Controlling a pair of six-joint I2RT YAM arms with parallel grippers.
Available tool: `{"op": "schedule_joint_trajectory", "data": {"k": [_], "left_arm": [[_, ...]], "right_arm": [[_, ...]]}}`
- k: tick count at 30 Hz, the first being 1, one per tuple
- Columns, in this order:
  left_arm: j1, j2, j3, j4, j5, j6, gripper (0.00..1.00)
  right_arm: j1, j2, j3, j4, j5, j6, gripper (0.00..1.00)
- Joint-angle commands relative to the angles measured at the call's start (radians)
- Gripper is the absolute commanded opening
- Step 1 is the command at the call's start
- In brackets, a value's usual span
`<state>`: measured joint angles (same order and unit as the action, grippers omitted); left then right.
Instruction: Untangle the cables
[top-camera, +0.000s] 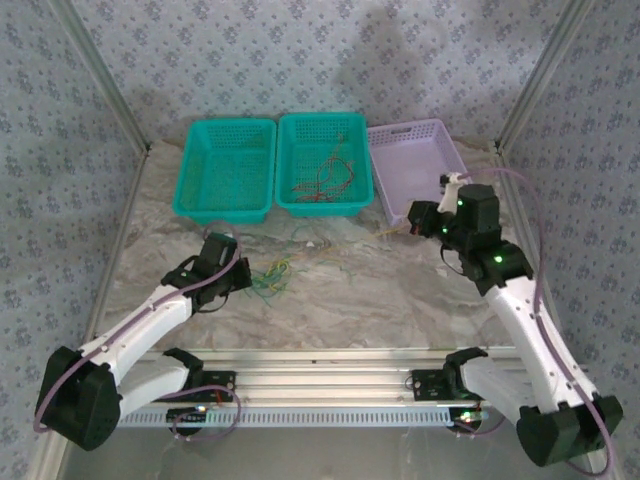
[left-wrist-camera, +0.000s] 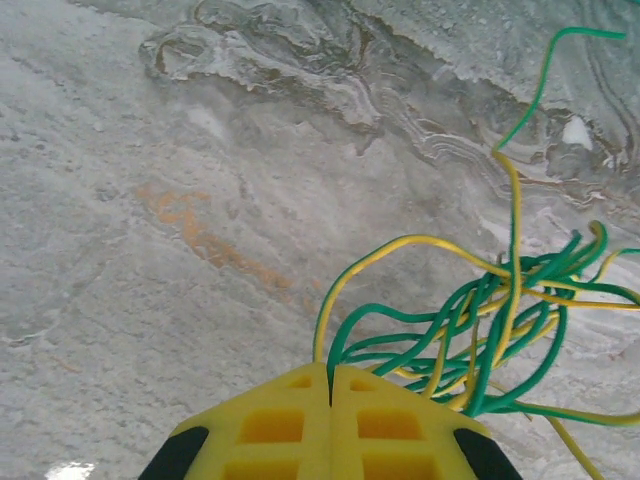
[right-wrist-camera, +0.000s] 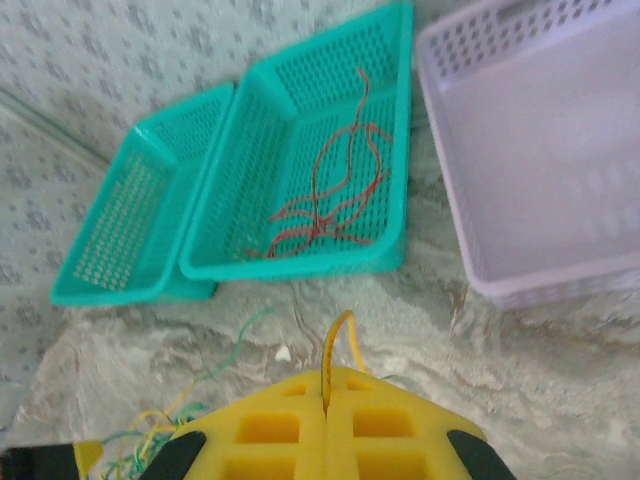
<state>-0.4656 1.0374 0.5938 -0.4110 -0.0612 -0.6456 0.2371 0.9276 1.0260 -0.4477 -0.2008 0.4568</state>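
Green-yellow cables (left-wrist-camera: 487, 318) tangled on table (left-wrist-camera: 200, 250), red cables (right-wrist-camera: 325, 205) in basket (right-wrist-camera: 290, 268)

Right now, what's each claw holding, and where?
Left gripper pinches green and yellow cables near their ends; right gripper, a yellow cable at a bend.

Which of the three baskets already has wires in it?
The middle basket, the teal one beside the lilac basket: red wires lie on its floor. No wires show in the left teal basket or the lilac one.
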Motion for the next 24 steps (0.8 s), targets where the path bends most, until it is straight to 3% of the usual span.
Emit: {"op": "schedule_joint_trajectory", "data": {"k": [1,15,24], "left_arm": [[0.012,-0.011,0.029,-0.038,-0.022,0.021,0.0],[0.017,-0.011,0.028,-0.057,-0.067,0.034,0.0],[0.016,-0.002,0.019,-0.035,-0.081,0.027,0.0]], "right_arm": [[-0.025,-0.046,0.087,-0.084,0.021,-0.018,0.0],[-0.111,-0.094,0.352,-0.124,0.131,0.118,0.0],[-0.116,0.102,0.676,-0.223,0.066,0.129,0.0]]}}
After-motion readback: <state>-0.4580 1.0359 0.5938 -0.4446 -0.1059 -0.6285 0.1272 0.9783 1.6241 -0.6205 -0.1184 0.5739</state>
